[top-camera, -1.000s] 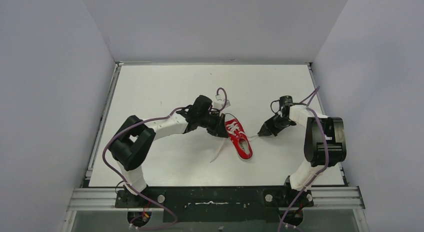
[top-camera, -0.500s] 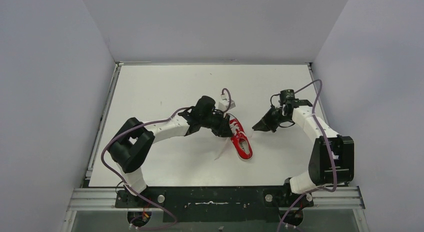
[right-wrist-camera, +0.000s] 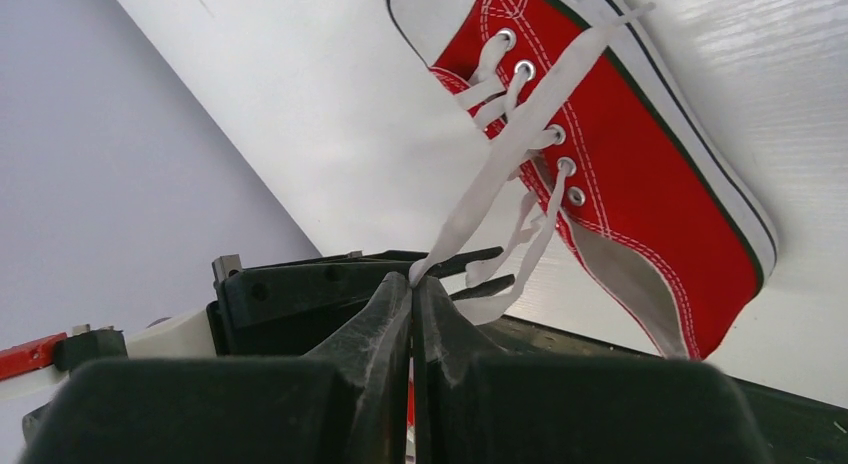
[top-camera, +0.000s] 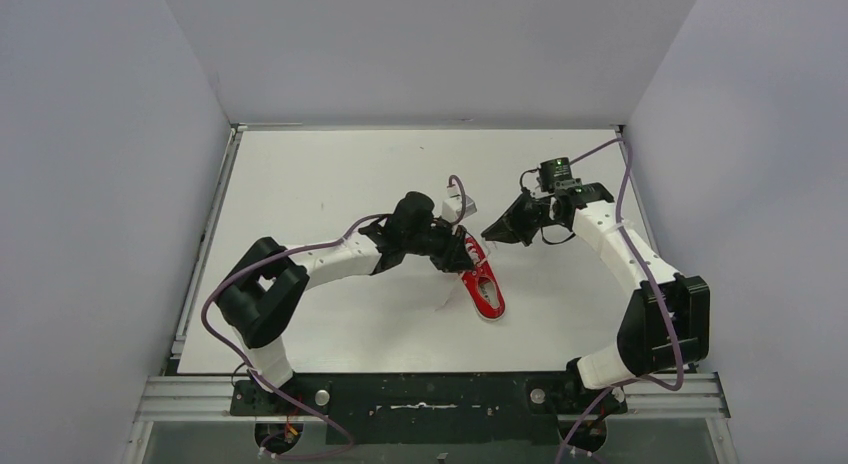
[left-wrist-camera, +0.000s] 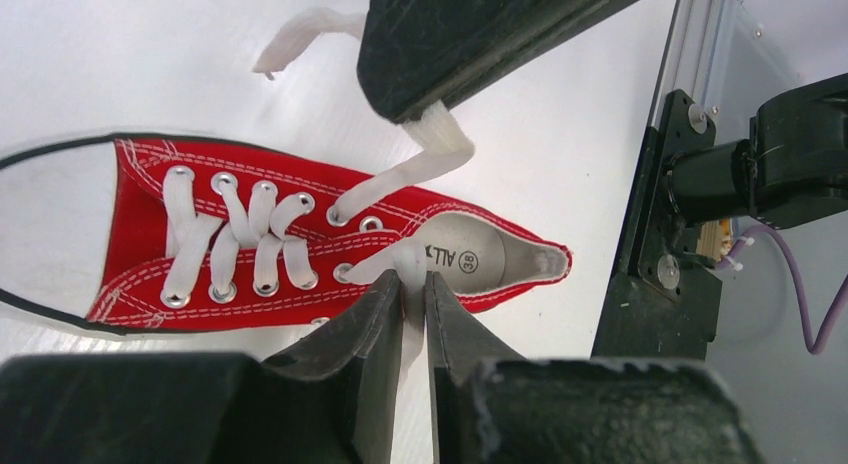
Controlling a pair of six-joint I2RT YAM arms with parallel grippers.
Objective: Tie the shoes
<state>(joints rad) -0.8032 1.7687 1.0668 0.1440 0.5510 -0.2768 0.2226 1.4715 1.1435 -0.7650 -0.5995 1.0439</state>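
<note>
White table (top-camera: 300,184), lilac walls (top-camera: 100,134), red sneaker (top-camera: 484,284), left pincer (left-wrist-camera: 413,281) and right pincer (right-wrist-camera: 412,282) pinching laces (left-wrist-camera: 440,146)

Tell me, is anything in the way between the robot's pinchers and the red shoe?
Nothing visible is. The left gripper is pinching one white lace right over the shoe, and the right gripper pinches the other lace, hanging slack.

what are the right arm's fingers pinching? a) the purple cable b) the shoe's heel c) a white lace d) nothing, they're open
c, the right wrist view shows the right fingers shut on a white lace that runs up to the red shoe.
</note>
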